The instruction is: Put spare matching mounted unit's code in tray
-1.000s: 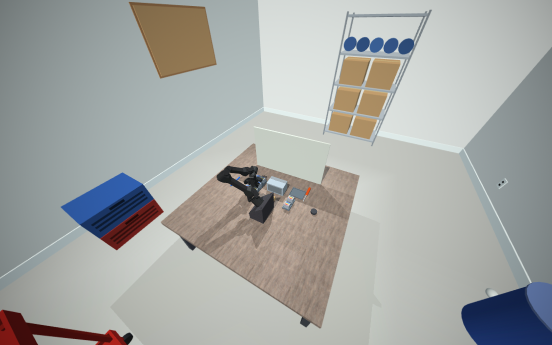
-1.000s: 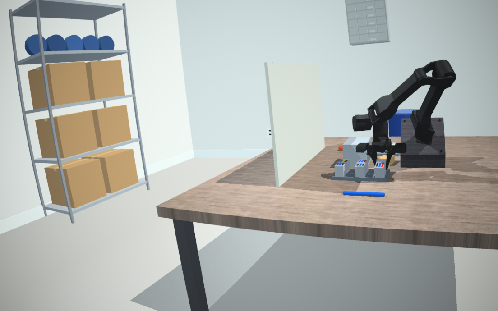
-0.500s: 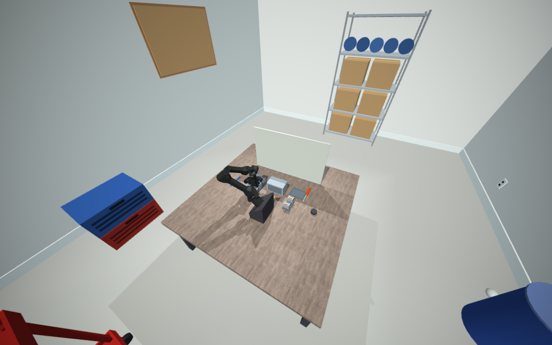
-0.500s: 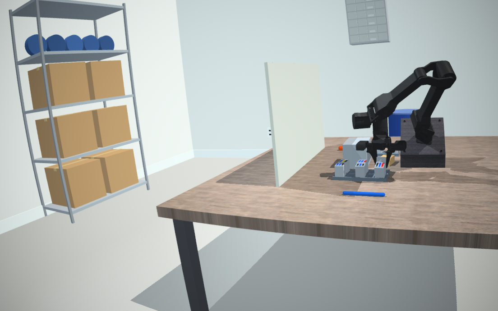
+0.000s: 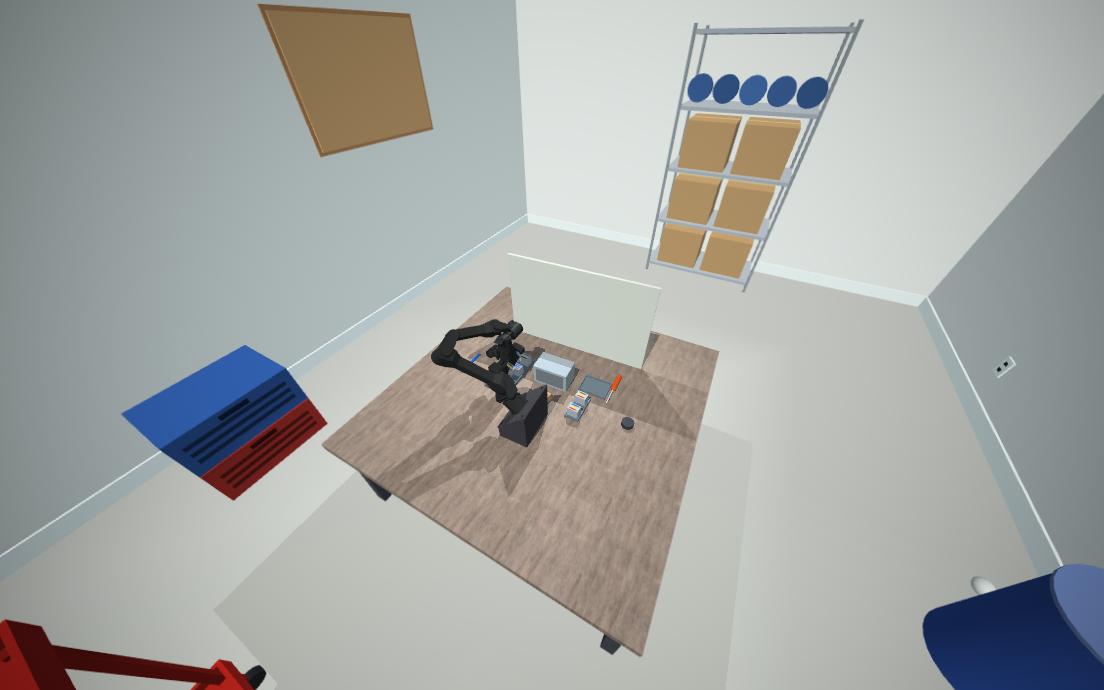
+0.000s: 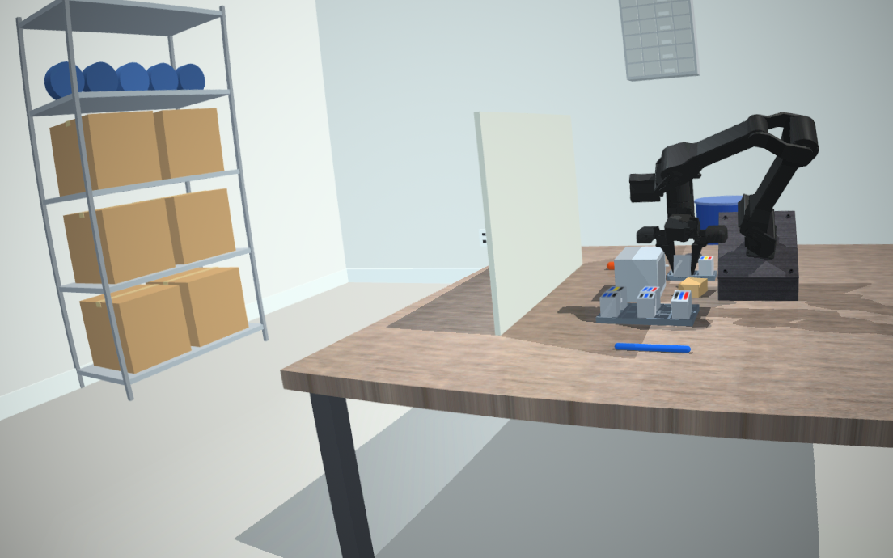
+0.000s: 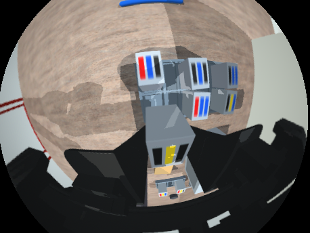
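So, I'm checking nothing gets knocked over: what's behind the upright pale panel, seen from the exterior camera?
Behind the panel, pale wall shows above and beside it; whatever its face covers can't be seen from there.

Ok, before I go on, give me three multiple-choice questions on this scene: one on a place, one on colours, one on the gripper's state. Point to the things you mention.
1. Where is the blue rod?
A) On the shelf rack
B) On the table
C) On the cardboard boxes

2. Which stripes does the block between the fingers show?
A) Red, blue, black
B) Red, blue, blue
C) Black, yellow, black

3. How does the gripper stand?
A) Shut on a block
B) Open
C) Shut on nothing

1 B: the blue rod [image 6: 652, 348] [image 7: 151, 3] lies on the wood top of the table [image 5: 586, 504] [image 6: 460, 368].
2 C: the wrist view shows a yellow stripe between two black ones on the held block [image 7: 170, 130].
3 A: the gripper [image 7: 162, 126] has that block clamped between its fingers.
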`<move>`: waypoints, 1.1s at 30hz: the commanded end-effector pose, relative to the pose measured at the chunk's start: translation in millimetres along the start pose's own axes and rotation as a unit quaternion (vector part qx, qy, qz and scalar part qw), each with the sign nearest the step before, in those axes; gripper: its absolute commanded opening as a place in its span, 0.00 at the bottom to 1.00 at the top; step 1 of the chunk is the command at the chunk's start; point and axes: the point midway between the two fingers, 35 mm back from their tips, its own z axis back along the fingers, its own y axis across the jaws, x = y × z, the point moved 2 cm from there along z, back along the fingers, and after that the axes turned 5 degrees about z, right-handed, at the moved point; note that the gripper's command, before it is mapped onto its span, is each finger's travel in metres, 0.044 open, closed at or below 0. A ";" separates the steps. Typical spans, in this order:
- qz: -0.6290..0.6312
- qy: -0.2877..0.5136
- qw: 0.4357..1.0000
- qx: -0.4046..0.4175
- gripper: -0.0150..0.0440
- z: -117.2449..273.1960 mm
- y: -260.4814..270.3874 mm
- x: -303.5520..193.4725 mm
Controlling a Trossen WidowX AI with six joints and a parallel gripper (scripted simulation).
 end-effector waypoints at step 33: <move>-0.007 -0.003 1.000 -0.001 0.25 70.3 -13.6 -12.1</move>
